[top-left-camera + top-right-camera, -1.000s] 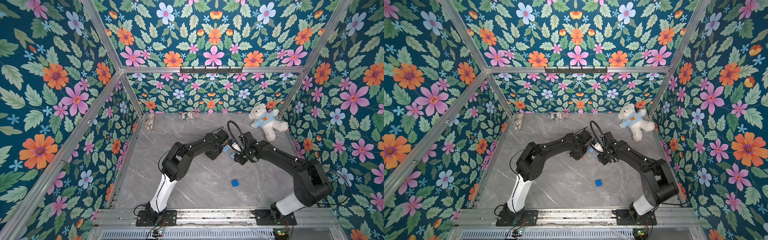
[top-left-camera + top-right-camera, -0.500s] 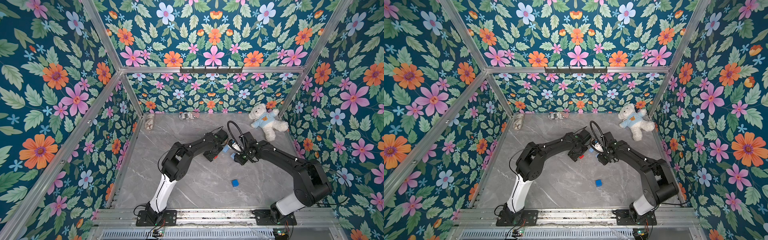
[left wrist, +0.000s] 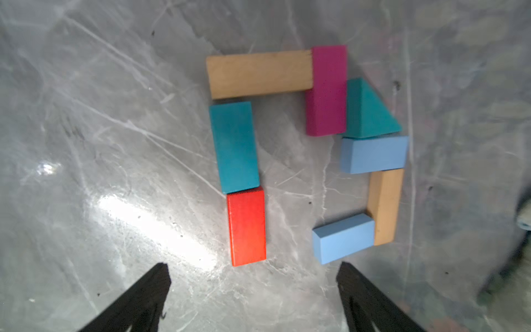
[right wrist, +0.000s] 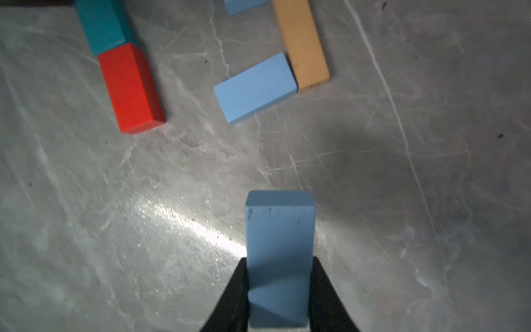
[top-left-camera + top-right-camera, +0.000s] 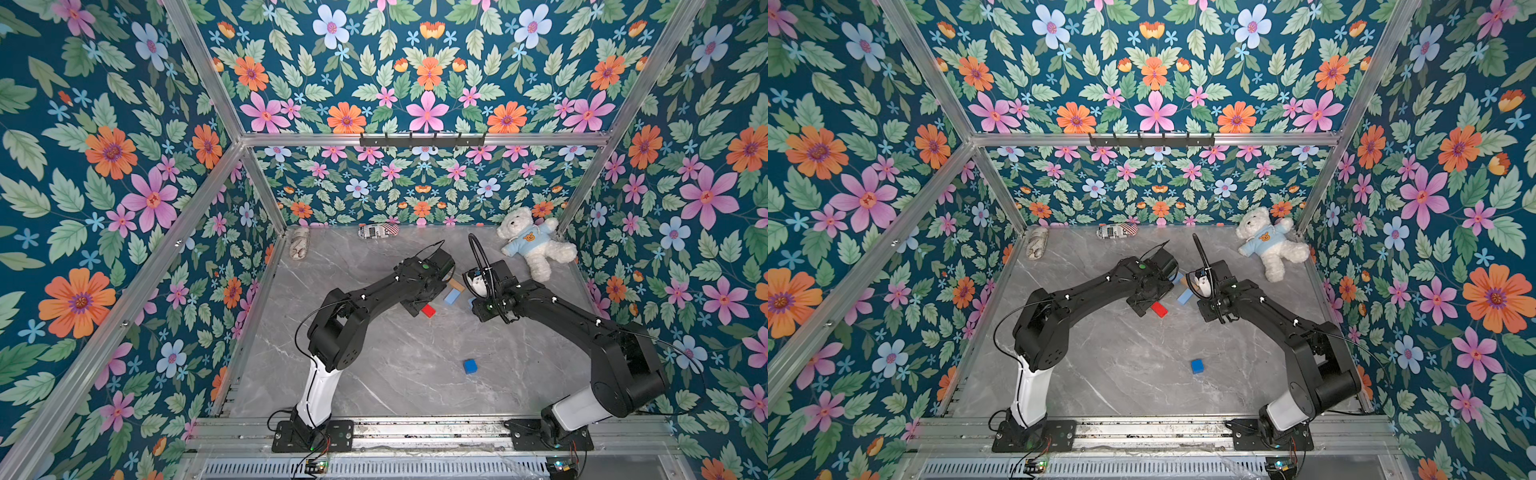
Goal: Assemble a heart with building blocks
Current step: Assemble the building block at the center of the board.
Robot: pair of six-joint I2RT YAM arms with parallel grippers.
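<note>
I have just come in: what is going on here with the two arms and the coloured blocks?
A heart outline is being built from coloured blocks on the grey table. Eight pieces lie in place; the end opposite the teal triangle is not closed. The left gripper is open and empty by the red block. The right gripper is shut on a light blue block near that gap. A dark blue cube lies apart, untouched.

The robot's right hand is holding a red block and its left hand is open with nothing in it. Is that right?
Not quite. The right hand is holding a light blue block, not a red one; the right wrist view shows it. The red block lies flat with no hand on it. The left hand is open and empty, as you said.
</note>
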